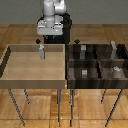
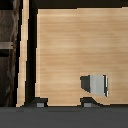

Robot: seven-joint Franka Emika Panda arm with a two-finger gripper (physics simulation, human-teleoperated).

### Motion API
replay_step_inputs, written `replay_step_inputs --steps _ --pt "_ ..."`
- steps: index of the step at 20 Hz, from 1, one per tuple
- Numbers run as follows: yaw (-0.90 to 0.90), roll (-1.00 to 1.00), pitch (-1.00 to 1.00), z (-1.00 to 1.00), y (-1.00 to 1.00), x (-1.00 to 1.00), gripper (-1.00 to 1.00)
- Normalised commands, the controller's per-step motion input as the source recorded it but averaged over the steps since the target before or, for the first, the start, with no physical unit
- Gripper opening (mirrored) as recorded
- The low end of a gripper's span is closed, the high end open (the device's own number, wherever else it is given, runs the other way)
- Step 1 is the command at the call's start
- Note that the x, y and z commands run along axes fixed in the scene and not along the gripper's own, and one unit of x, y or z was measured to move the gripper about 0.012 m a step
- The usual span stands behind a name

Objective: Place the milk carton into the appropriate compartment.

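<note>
The milk carton stands upright in the light wooden tray, near its far wall, untouched; the gripper hangs released above it; the dark divided tray sits at the exterior view's right.

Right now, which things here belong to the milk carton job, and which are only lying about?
For the job:
- milk carton, upright in the light tray
- dark divided tray
- gripper

Lying about:
- small grey blocks among the dividers
</note>
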Motion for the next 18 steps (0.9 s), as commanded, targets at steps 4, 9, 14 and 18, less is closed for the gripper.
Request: replay_step_inputs --steps 4,9,14,18 --pt "0.00 0.00 0.00 0.00 0.00 0.00 1.00" --pt "0.00 0.00 0.00 0.00 -0.40 0.00 1.00" --pt "0.00 0.00 0.00 0.00 -0.80 0.00 1.00" --pt "0.00 0.00 0.00 0.00 0.00 0.25 1.00"
